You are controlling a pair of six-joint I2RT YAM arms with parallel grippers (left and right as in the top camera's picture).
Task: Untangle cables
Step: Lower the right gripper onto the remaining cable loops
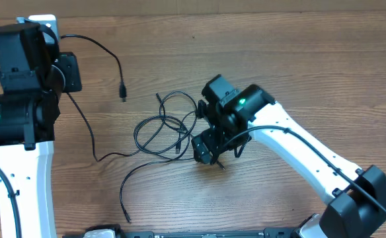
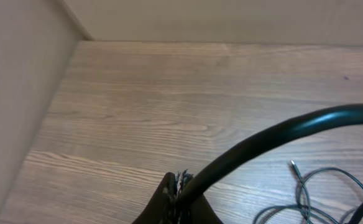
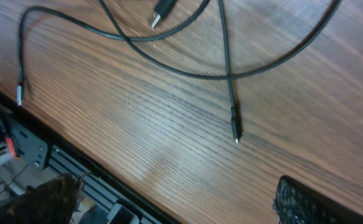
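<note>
Left arm (image 1: 11, 112): raised at the left side of the table, black joints above a white link.
Right arm (image 1: 292, 142): reaches in from the front right corner toward the middle, a green light on its wrist.
Left gripper (image 2: 178, 198): clenched on the held cable; only its dark fingertips show at the bottom of the left wrist view.
Held cable (image 2: 281, 130): comes out of the closed fingertips and arcs off to the right above the wood.
Right gripper (image 3: 178, 202): released, fingers wide apart with nothing between them, low over the wood just right of the loops. It touches none of the cords on the table.
Cables (image 1: 163, 129): thin black cords in overlapping loops at the middle of the table, between the two arms.
Loose plug (image 1: 122, 94): lies alone between the left arm and the loops, its cord arcing back up to that arm.
Front plug (image 1: 127, 217): near the front edge, its cord curving up toward the right gripper.
Third plug (image 3: 234, 129): seen from the right wrist, at the end of a straight run that passes under a crossing cord.
Table (image 1: 299, 53): wood grain.
Rail (image 3: 76, 168): black, along the front edge below the right gripper.
Wall (image 2: 20, 74): pale, meets the table at the far corner in the left wrist view.
</note>
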